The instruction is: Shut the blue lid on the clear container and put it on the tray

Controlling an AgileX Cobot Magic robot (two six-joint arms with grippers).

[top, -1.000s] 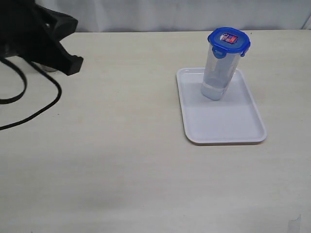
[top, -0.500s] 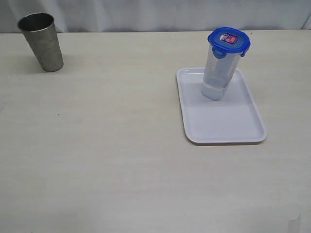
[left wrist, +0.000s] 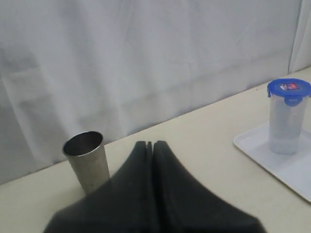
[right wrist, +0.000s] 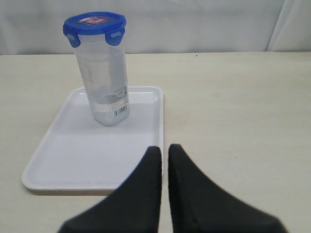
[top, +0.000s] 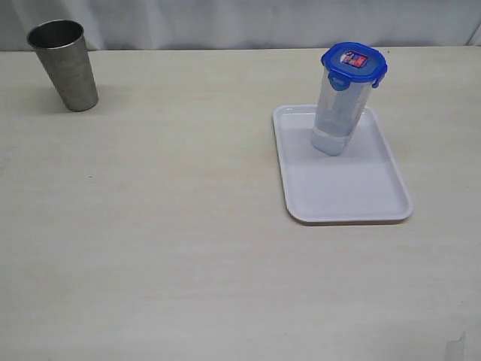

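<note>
The clear container (top: 337, 114) stands upright at the far end of the white tray (top: 346, 188), with the blue lid (top: 354, 63) snapped on its top. The wrist views show the same container (left wrist: 286, 127) (right wrist: 104, 82), lid (left wrist: 289, 88) (right wrist: 94, 25) and tray (left wrist: 286, 170) (right wrist: 77, 150). Neither arm appears in the exterior view. My left gripper (left wrist: 150, 144) is shut with nothing in it, off to the left near the steel cup. My right gripper (right wrist: 164, 148) is shut and empty, hovering back from the tray's near edge.
A grey metal cup (top: 65, 65) stands at the table's far left corner, also seen as the cup (left wrist: 88, 162) in the left wrist view. A white curtain (left wrist: 146, 63) hangs behind the table.
The left arm has withdrawn out of the exterior view at the far left, uncovering the metal cup. The container, lid and tray have not moved.
</note>
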